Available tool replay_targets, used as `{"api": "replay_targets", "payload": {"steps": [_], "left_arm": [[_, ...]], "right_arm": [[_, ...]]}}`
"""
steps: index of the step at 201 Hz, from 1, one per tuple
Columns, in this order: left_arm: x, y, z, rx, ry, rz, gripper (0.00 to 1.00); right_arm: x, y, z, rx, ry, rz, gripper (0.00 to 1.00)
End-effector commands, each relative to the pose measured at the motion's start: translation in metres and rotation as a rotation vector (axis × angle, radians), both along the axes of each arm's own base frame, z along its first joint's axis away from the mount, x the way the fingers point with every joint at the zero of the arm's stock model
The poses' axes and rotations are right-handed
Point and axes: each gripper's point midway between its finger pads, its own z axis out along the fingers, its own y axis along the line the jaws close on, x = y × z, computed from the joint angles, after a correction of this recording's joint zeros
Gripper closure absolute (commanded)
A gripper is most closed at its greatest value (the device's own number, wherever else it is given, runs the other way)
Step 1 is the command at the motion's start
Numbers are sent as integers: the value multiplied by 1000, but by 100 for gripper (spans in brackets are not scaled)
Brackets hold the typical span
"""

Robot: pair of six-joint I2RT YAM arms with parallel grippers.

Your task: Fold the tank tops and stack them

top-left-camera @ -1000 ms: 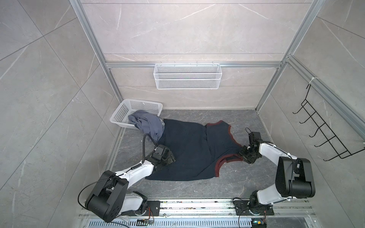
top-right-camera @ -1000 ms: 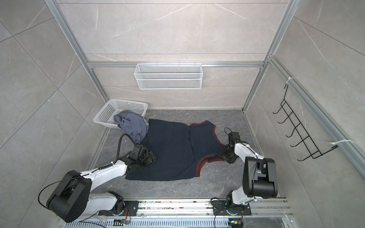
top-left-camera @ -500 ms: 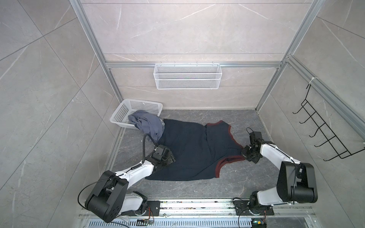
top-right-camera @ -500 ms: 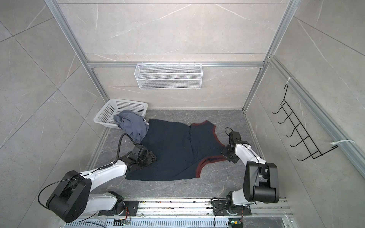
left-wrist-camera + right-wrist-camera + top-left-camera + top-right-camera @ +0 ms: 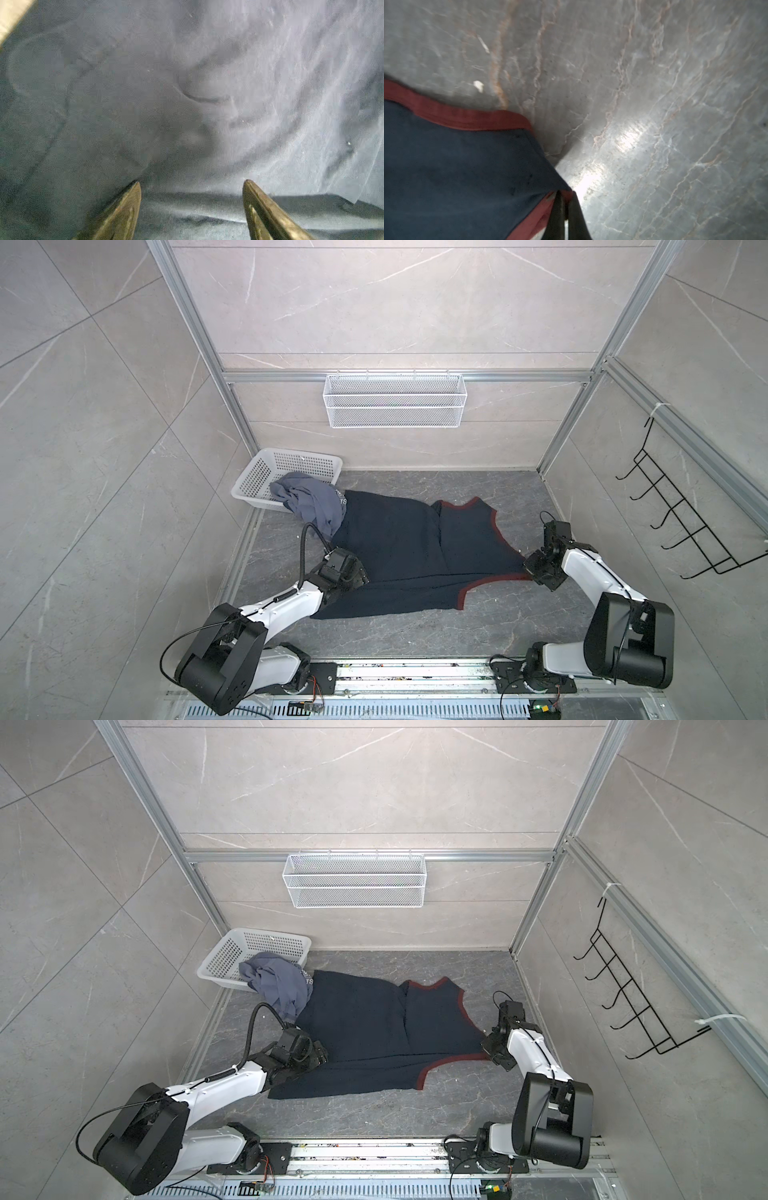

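Red-trimmed corner of navy tank top (image 5: 456, 176) pinched in right pincer (image 5: 565, 205); left pincer (image 5: 191, 184) gapes wide over its cloth.

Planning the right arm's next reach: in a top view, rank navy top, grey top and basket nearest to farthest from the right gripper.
1. navy top: right side, its red-trimmed corner pinched in the right gripper.
2. grey top: far left, spilling over the basket's rim.
3. basket: back-left corner, farthest.
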Motion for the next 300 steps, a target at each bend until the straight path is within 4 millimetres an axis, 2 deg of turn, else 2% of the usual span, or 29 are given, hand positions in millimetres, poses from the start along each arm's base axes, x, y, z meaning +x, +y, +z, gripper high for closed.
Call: {"api": "replay_targets", "payload": {"steps": [1, 12, 30, 44, 61, 79, 102, 115, 128, 156, 173, 204, 232, 271, 300], "left_arm": [[-45, 3, -28, 68, 182, -64, 19], [-48, -2, -26, 78, 190, -79, 19], [-54, -6, -18, 100, 195, -92, 19], [-56, -7, -6, 114, 168, -94, 18], [-49, -6, 18, 109, 102, -82, 18], [-26, -13, 53, 103, -25, -109, 17], [16, -33, 93, 124, -137, -173, 17], [45, -43, 103, 148, -172, -196, 17], [75, -53, 108, 153, -199, -213, 16], [139, -63, 99, 162, -226, -199, 16], [176, -65, 88, 135, -225, -186, 16], [220, -63, 62, 119, -193, -154, 17], [241, -62, 43, 123, -164, -145, 17], [246, -61, 17, 141, -109, -138, 17], [237, -47, 2, 184, -66, -95, 17]], "right_arm": [[-4, -8, -13, -20, 50, -45, 94], [0, -8, -15, -12, 53, -46, 86], [1, -13, -6, -32, 53, -61, 54], [-2, -20, 11, -87, 21, -77, 39], [2, -21, 37, -141, -54, -51, 34], [19, -6, 65, -176, -146, 36, 31], [56, 37, 86, -156, -253, 200, 30], [84, 70, 87, -61, -320, 310, 30], [109, 90, 83, 6, -365, 358, 28], [157, 115, 67, 98, -390, 426, 26], [182, 120, 59, 112, -399, 435, 25], [218, 127, 45, 136, -397, 458, 25], [245, 134, 31, 166, -384, 468, 25], [274, 135, -2, 182, -296, 444, 28], [277, 111, -33, 130, -160, 355, 29]]}}
